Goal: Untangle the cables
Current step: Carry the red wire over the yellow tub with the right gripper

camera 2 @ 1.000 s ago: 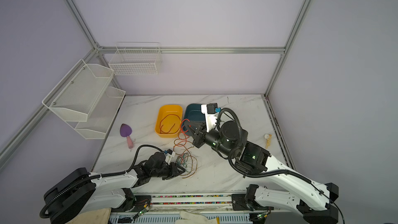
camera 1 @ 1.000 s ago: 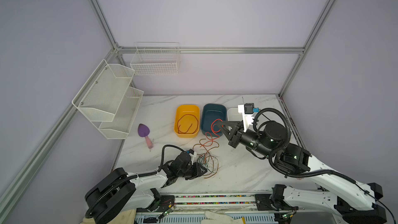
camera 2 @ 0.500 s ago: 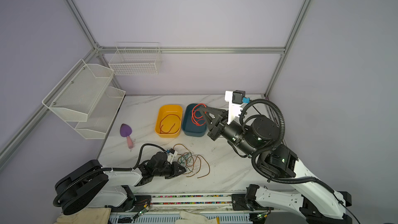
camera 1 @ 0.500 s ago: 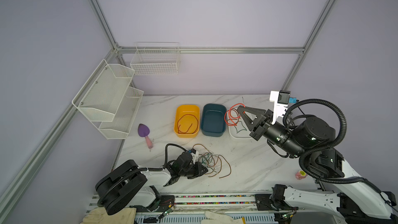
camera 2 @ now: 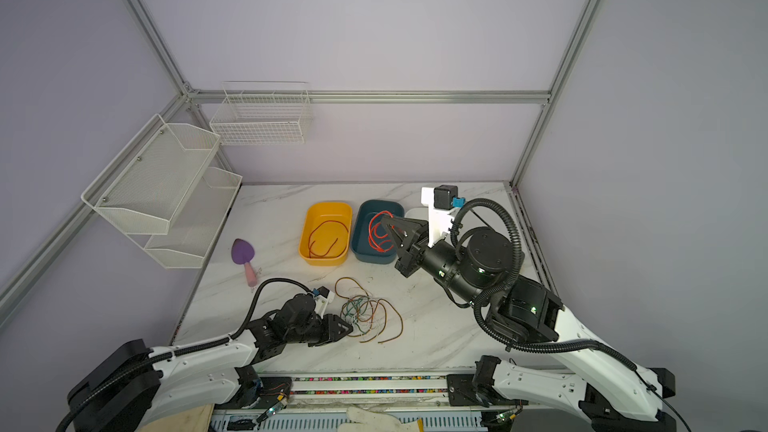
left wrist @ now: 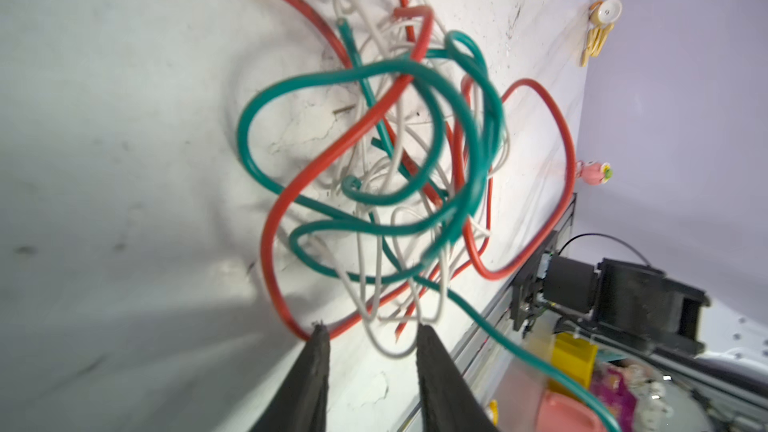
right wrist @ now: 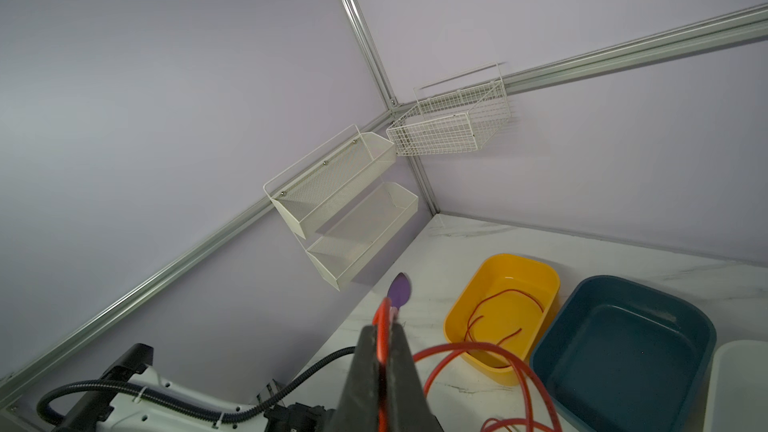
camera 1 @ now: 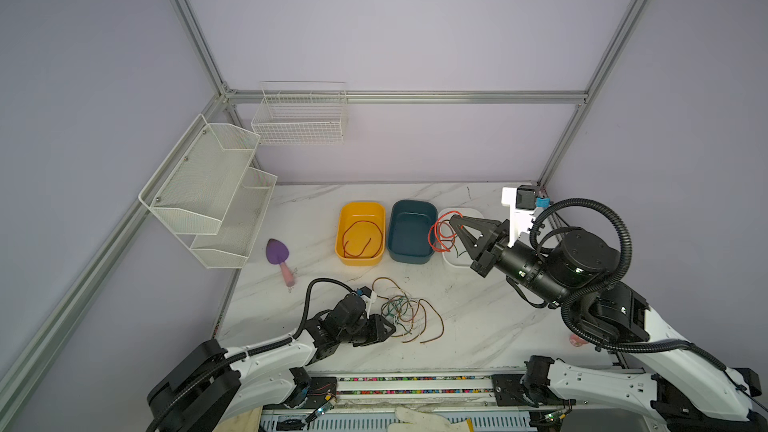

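Note:
A tangle of red-brown, green and white cables [camera 1: 405, 313] [camera 2: 368, 311] [left wrist: 395, 168] lies on the marble table near the front. My left gripper [camera 1: 390, 328] [camera 2: 349, 328] [left wrist: 370, 330] rests low at the tangle's left edge. It is open, with a white loop just ahead of the gap and a red cable touching one tip. My right gripper [camera 1: 451, 220] [camera 2: 384, 218] [right wrist: 384, 326] is raised above the back trays, shut on a bright red cable [camera 1: 440, 238] [camera 2: 378, 234] [right wrist: 478, 349] that hangs from it in loose coils.
A yellow tray [camera 1: 359, 206] holding a red-brown cable [camera 1: 361, 238], a dark blue tray [camera 1: 411, 205] and a white tray [camera 1: 455, 263] stand in a row at the back. A purple trowel [camera 1: 277, 253] lies to the left. White mesh shelves [camera 1: 208, 189] and a wire basket [camera 1: 299, 118] hang on the walls.
My right gripper has risen and swung right with the red cable, drawing it free of the tangle. The tangle has spread out. The left gripper stays at its edge.

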You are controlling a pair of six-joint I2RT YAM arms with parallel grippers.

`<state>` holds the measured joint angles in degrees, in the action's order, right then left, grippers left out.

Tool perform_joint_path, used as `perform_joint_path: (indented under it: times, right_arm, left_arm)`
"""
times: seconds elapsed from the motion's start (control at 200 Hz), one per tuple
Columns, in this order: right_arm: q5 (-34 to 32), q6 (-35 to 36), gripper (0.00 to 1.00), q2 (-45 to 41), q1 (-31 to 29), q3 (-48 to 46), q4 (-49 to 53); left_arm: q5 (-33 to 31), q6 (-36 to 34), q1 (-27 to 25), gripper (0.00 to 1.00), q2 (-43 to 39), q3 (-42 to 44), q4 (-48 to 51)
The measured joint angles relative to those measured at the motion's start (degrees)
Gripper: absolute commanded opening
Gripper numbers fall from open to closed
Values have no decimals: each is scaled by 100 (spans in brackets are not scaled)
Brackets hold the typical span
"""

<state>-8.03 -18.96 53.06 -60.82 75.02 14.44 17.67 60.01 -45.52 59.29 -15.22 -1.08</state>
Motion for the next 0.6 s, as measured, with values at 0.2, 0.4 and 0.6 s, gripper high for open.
perform_joint_path:
  times: [0.2,0.4,0.6]
  right_arm:
    - [-4,26,0,251,0,-140,-50]
    - [11,63,0,623,0,-142,-221]
    - [33,195,0,1117,2,-109,-378]
  left_arm:
    - [-632,-461,0,85,-1305,-699,1552]
    - [-1276,-1128,13,95,-1818,-1565,2857]
    - [-2256,-1963,13,100,-1670,-2647,4133]
